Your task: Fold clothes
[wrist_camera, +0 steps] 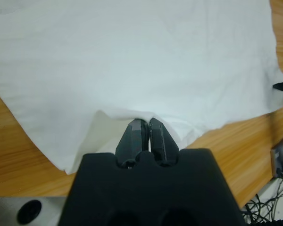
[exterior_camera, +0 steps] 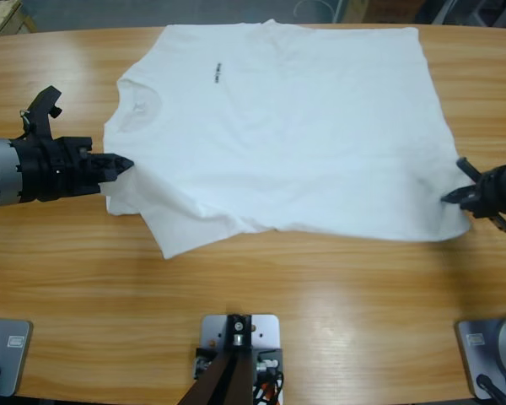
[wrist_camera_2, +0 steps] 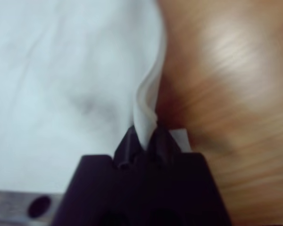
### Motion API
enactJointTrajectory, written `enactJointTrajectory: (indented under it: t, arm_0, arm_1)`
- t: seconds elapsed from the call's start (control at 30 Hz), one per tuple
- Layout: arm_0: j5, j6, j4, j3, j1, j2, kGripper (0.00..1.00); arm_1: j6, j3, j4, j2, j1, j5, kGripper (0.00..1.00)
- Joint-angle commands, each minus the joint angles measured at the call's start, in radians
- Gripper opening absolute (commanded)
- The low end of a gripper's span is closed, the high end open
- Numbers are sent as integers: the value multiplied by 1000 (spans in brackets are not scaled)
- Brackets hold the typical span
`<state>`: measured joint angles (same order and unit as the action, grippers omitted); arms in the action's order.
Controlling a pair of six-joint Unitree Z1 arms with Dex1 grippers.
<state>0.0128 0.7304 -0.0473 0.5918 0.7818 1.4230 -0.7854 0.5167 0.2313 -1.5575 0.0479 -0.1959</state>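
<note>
The white T-shirt lies spread flat on the wooden table, its neck toward the left gripper. That gripper is clamped on the shirt's edge beside the neck, and the right gripper pinches the hem edge opposite.

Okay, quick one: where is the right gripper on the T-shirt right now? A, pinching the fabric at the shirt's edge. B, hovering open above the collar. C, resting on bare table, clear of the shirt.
A: in the right wrist view the right gripper is closed on a raised fold of the T-shirt at its edge, beside bare table.
</note>
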Motion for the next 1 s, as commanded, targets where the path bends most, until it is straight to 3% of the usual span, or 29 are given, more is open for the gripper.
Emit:
enactJointTrajectory:
  t: [0.03,0.47,1.0]
  arm_0:
    - [-13,-16,18,0,-9,3,0]
    - [-41,-105,109,32,-144,-71,0]
    - [-56,-150,147,60,-202,-67,0]
  arm_1:
    - [97,-41,-71,57,-12,-72,0]
    - [221,81,73,121,-85,-96,0]
    - [369,259,174,77,-94,-77,0]
